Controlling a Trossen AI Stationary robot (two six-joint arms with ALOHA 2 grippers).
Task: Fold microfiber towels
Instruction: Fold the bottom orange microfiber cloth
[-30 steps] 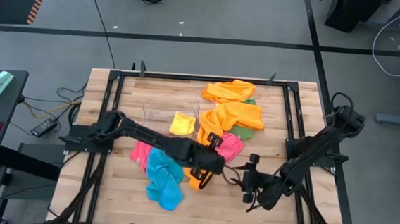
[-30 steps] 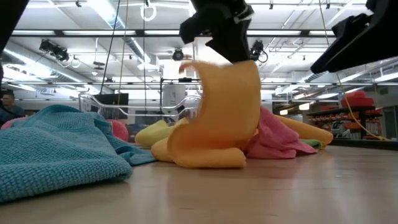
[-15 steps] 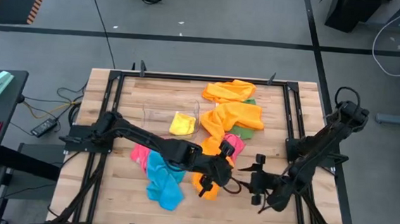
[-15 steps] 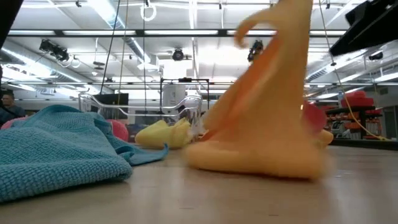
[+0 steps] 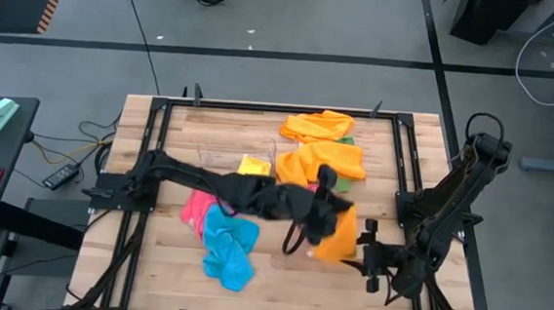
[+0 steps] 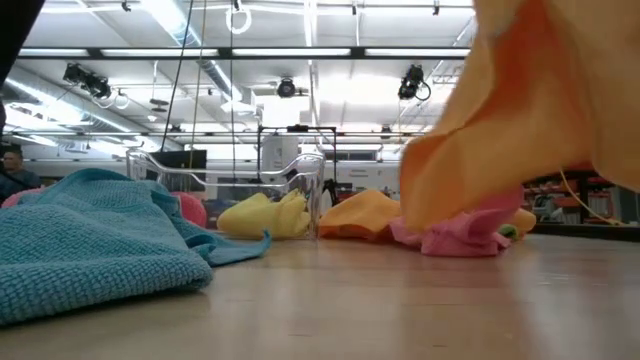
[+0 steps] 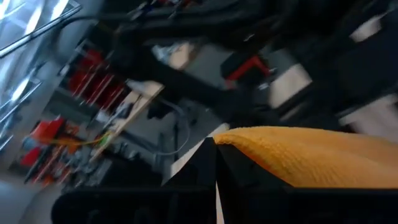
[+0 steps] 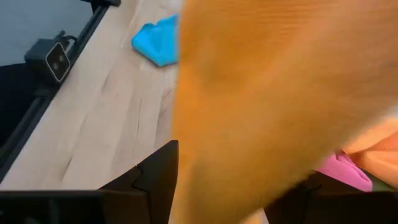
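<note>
Wooden tabletop (image 5: 180,138) framed by black rails, set on a grey floor with dark seams; beyond it in the low view, a bright workshop hall with strip lights and shelving. Reaching from the left across the middle of the table, left arm with its left gripper (image 5: 324,213) clamped tight on an orange towel (image 5: 337,235), lifted clear of the wood and hanging right of centre, toward the near edge. Same cloth filling the upper right of the low view (image 6: 520,110) and draped across the fingers in the left wrist view (image 7: 311,155). Coming in from the right rail near the front, right arm with its right gripper (image 5: 375,263) just beside the hanging cloth, jaws parted partway; cannot tell whether touching the fabric, though orange cloth blocks most of the right wrist view (image 8: 267,106) between the dark fingers (image 8: 155,180). Lying crumpled near the left front, blue towel (image 5: 227,247), with a pink towel (image 5: 195,211) touching its far left side. Standing at the table's middle far part, clear bin (image 5: 238,157) holding a yellow towel (image 5: 253,164). Heaped at the far centre-right, two more orange towels (image 5: 322,143), a scrap of green towel (image 5: 346,140) showing between them.
</note>
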